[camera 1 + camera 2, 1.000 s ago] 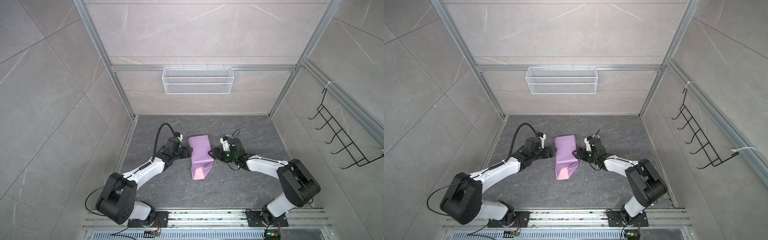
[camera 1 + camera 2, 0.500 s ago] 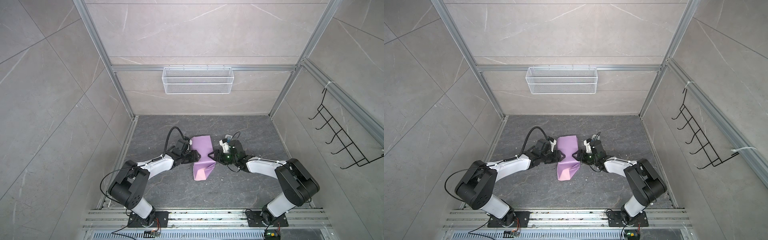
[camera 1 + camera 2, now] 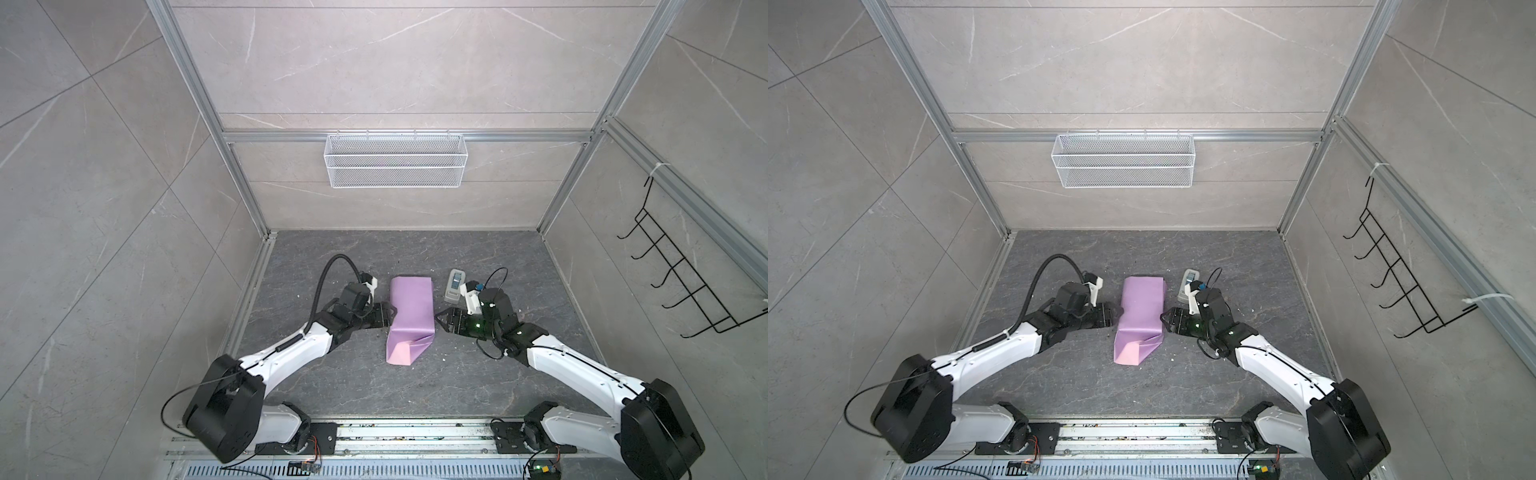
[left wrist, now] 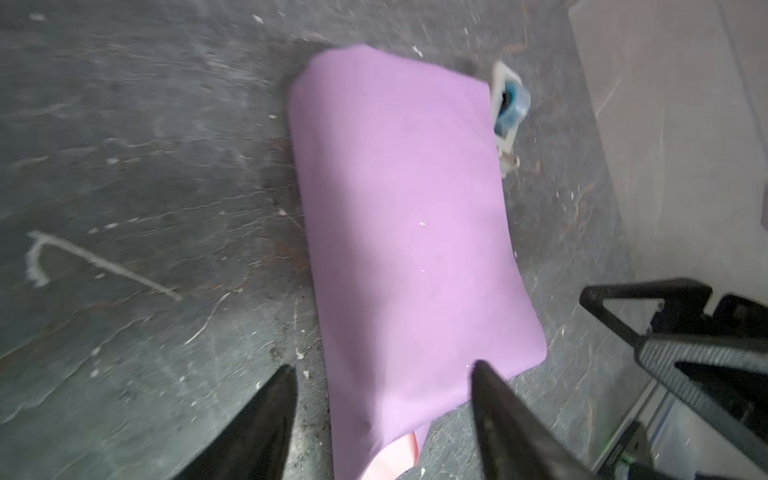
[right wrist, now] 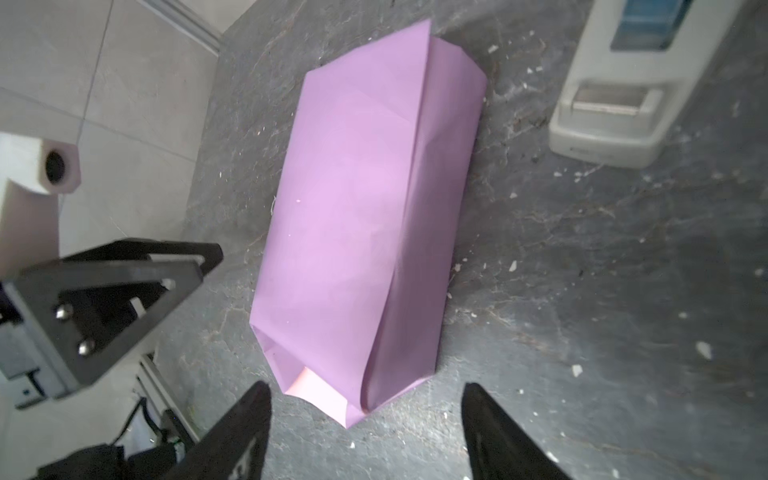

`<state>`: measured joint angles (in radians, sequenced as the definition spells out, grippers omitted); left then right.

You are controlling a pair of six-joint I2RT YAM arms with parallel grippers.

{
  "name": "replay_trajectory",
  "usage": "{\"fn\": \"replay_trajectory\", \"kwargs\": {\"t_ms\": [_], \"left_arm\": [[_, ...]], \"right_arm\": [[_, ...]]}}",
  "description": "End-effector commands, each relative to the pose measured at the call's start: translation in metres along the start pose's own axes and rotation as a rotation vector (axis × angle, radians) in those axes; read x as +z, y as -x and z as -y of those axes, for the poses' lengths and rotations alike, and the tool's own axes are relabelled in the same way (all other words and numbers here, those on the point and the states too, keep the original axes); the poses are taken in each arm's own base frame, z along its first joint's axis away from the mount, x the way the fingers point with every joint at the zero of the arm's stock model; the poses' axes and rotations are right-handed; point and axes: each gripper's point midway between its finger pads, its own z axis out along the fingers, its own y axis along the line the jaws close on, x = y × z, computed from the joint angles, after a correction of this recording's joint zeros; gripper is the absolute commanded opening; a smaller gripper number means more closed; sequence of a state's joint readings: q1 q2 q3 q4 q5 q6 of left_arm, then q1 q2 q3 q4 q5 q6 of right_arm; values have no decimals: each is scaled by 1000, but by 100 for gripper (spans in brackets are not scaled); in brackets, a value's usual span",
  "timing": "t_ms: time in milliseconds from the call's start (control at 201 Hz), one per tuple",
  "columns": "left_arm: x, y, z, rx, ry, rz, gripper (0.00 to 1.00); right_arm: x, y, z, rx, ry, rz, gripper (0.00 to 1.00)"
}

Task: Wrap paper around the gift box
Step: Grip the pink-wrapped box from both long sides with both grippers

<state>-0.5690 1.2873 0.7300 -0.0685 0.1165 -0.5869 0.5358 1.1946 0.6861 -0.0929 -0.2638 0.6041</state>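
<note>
The paper point(image 3: 411, 307) point(image 3: 1142, 307) lies mid-floor as a long lilac parcel folded round something; the gift box is hidden. The parcel's near end point(image 3: 401, 353) is flattened, and the pink inner face point(image 5: 305, 382) shows at its mouth. My left gripper point(image 3: 384, 318) point(image 3: 1111, 318) sits at the parcel's left edge, open; in the left wrist view its fingers straddle a corner of the paper point(image 4: 415, 208) without pinching it. My right gripper point(image 3: 440, 322) point(image 3: 1165, 322) is open just off the right edge, and the parcel's end point(image 5: 361, 249) lies ahead of its fingertips point(image 5: 259, 390).
A grey-white handheld device point(image 3: 455, 284) point(image 5: 615, 95) stands just right of the parcel's far end, close to the right wrist. On the back wall hangs a white wire basket point(image 3: 395, 166), and a black hook rack point(image 3: 685, 282) is on the right wall. Small white crumbs dot the floor.
The left gripper came in to the parcel's left edge, then eased back slightly. The right gripper drew back a little toward the front, uncovering the device. The parcel shifted slightly.
</note>
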Motion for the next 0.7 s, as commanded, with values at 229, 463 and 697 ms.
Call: {"fn": "replay_trajectory", "kwargs": {"t_ms": [229,463,697], "left_arm": [[-2,-49,-56,27,184,-99,38],[22,-61,-34,62,94,-110,31],[41,-76,-16,84,63,-131,27]], "right_arm": [[53,-11,-68,-304,16,-160,49],[85,-17,-58,-317,-24,-217,45],[91,-27,-44,-310,-65,-246,41]]}}
